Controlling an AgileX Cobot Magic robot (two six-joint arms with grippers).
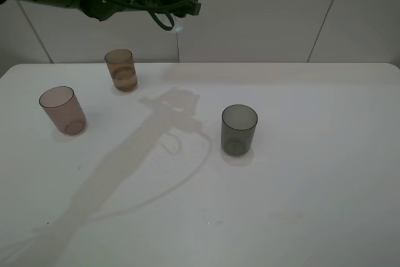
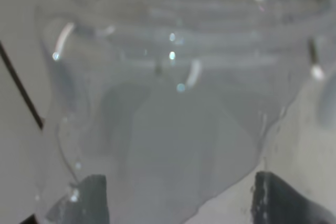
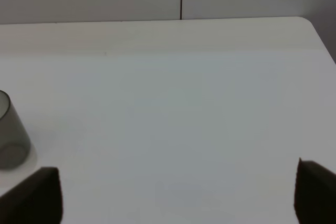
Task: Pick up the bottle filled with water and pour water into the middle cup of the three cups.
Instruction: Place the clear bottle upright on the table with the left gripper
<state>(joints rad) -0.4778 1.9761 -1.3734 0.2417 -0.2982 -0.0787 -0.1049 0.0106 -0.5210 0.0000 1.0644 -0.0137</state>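
Observation:
My left gripper (image 1: 187,3) is raised high at the back, above and to the right of the amber-brown middle cup (image 1: 120,70). In the left wrist view it (image 2: 184,203) is shut on the clear bottle (image 2: 173,103), which fills the frame. In the exterior high view the bottle (image 1: 179,25) shows only as a faint glint under the gripper. The amber cup stands upright with a darker band low inside. The pinkish-mauve cup (image 1: 62,110) stands at the left, the smoky grey cup (image 1: 239,130) near the middle. My right gripper (image 3: 176,195) is open and empty.
The white table (image 1: 312,154) has a tiled wall behind it. The arm's shadow falls between the amber and grey cups. The grey cup (image 3: 10,140) shows at the edge of the right wrist view, with the table's far corner (image 3: 310,24) beyond.

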